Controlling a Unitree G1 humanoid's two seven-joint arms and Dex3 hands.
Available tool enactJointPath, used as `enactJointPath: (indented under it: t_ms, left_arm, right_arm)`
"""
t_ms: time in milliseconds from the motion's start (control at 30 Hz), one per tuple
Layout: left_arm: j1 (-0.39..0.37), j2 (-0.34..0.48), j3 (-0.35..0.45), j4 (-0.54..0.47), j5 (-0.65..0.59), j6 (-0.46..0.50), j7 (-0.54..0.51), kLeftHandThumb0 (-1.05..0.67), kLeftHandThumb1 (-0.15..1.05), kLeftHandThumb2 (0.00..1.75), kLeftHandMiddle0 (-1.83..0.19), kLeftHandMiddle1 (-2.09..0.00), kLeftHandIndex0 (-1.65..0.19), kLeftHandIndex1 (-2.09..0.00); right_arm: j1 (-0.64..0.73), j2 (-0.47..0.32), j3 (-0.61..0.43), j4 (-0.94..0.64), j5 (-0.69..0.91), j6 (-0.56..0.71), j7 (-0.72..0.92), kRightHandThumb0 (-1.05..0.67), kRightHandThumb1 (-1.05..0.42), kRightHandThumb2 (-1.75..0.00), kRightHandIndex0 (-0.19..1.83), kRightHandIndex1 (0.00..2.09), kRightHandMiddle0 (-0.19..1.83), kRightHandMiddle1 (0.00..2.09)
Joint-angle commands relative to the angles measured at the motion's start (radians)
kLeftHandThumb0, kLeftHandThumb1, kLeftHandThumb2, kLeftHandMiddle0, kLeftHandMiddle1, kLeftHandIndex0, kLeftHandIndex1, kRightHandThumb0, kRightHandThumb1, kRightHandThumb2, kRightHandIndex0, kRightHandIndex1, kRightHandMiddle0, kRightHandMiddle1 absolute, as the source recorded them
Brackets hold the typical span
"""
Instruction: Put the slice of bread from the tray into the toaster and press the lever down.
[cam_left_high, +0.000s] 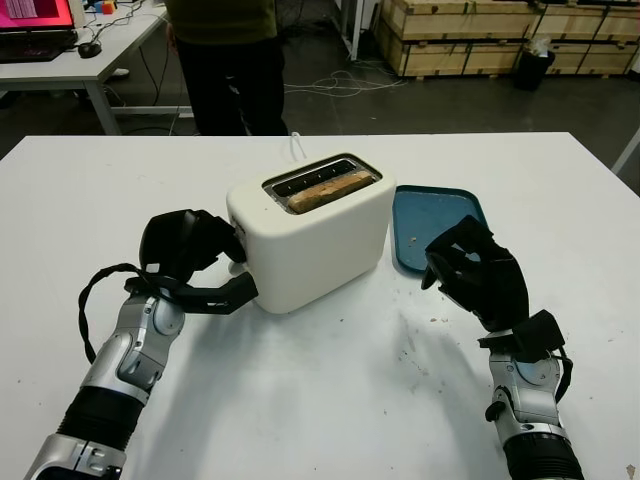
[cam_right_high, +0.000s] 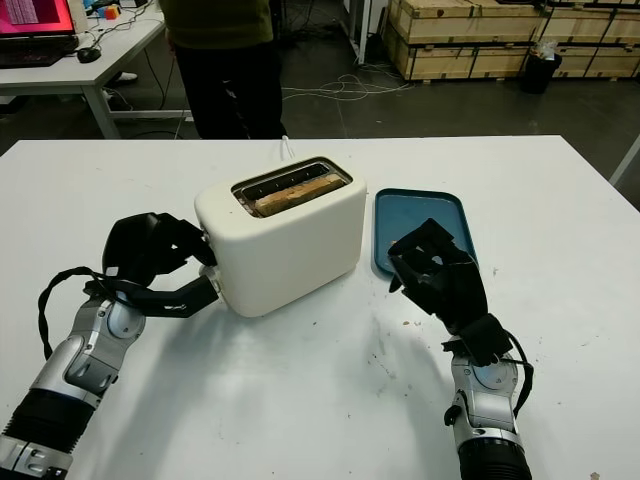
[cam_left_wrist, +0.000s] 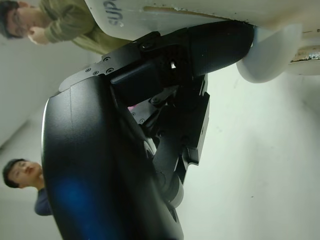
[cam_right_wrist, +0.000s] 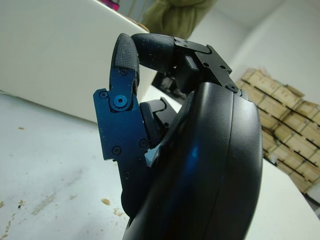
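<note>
While the slice of bread (cam_left_high: 326, 188) sits in the toaster (cam_left_high: 310, 235), the left hand (cam_left_high: 200, 262) curls against its end to work the lever; the right hand (cam_left_high: 470, 270), curled, holds nothing.

Both arms share one build: a ribbed black sleeve low on the forearm, then silver-grey metal segments with dark joints, then a black wrist. The left robot hand (cam_left_high: 195, 262) is matte black, with blocky finger links and a smooth, glossy shell fixed by small round screws. A thin black cable loops out from the left forearm and back to the wrist. The right robot hand (cam_left_high: 478, 272) is likewise black; its finger links carry recessed screws and rounded, slightly textured tips, and a small pale part, perhaps a connector, sits between links.
</note>
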Motion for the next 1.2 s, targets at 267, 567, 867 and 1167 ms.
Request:
enactJointPath:
  t_ms: [267, 567, 867, 1167]
  left_arm:
    - [0.169, -0.051, -0.238, 0.154, 0.097, 0.217, -0.284, -0.01, 0.92, 0.03, -1.18, -0.08, -1.03, -0.05]
    - [0.197, 0.058, -0.128, -0.295, 0.026, 0.224, -0.271, 0.07, 0.85, 0.00, -1.39, -0.25, -1.14, -0.05]
    - [0.204, 0.107, -0.013, -0.626, 0.019, 0.248, -0.335, 0.09, 0.80, 0.00, -1.04, -1.64, -1.22, -0.02]
    - [0.199, 0.142, 0.069, -0.705, 0.044, 0.228, -0.375, 0.05, 0.79, 0.00, -1.05, -1.74, -1.42, -0.10]
  right_arm:
    - [-0.051, -0.008, 0.003, 0.025, 0.006, 0.012, 0.004, -0.40, -0.92, -0.34, 0.81, 1.75, 0.51, 1.75]
    - [-0.065, -0.006, 0.001, 0.044, 0.009, 0.002, 0.008, -0.41, -0.92, -0.35, 0.81, 1.75, 0.51, 1.75]
    - [-0.072, -0.005, -0.002, 0.057, 0.009, -0.007, 0.012, -0.40, -0.92, -0.34, 0.80, 1.75, 0.50, 1.75]
    - [-0.071, -0.004, -0.002, 0.057, 0.012, -0.006, 0.015, -0.40, -0.92, -0.34, 0.81, 1.75, 0.51, 1.75]
